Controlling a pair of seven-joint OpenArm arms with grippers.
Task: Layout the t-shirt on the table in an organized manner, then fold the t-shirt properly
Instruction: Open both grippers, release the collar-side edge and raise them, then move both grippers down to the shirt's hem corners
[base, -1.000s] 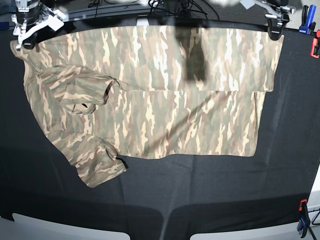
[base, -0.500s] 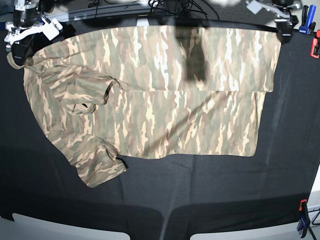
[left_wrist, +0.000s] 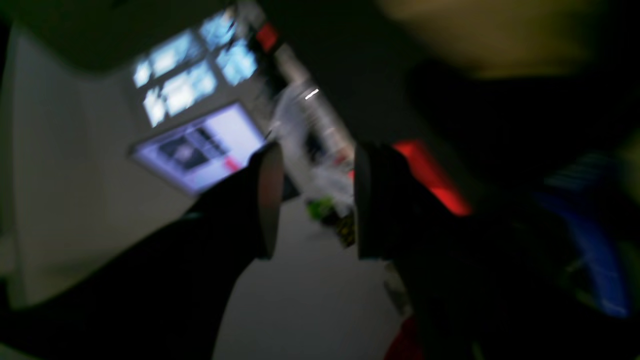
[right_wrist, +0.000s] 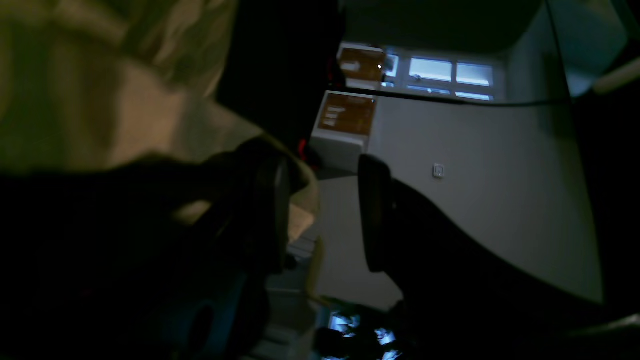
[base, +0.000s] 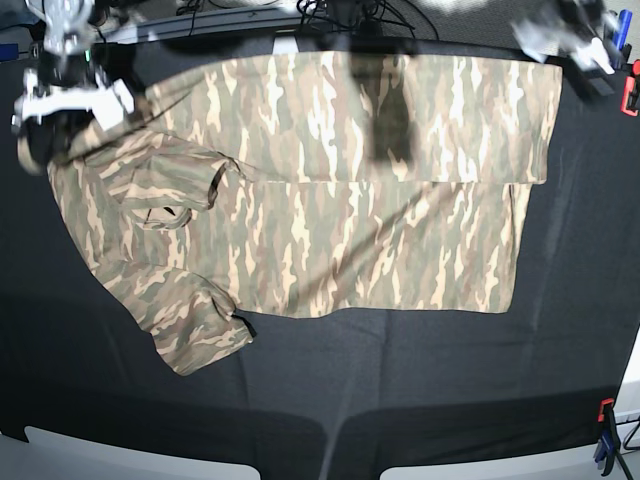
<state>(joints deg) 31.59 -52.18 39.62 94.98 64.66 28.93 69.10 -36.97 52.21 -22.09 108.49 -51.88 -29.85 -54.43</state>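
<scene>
The left wrist view is blurring badly. Left gripper (left_wrist: 310, 200) is showing jaws apart w/ nothing between. Right gripper (right_wrist: 322, 210) is also gaping, t-shirt (base: 320, 190) edge half-hiding one finger.

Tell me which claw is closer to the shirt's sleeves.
Right. The right claw sits by the t-shirt collar corner above the sleeves; the left claw hangs off the opposite hem corner.

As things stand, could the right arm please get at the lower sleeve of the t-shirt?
Probably yes: the lower sleeve lies uncovered on the table, on the right arm's side, with nothing between it and the right gripper.
</scene>
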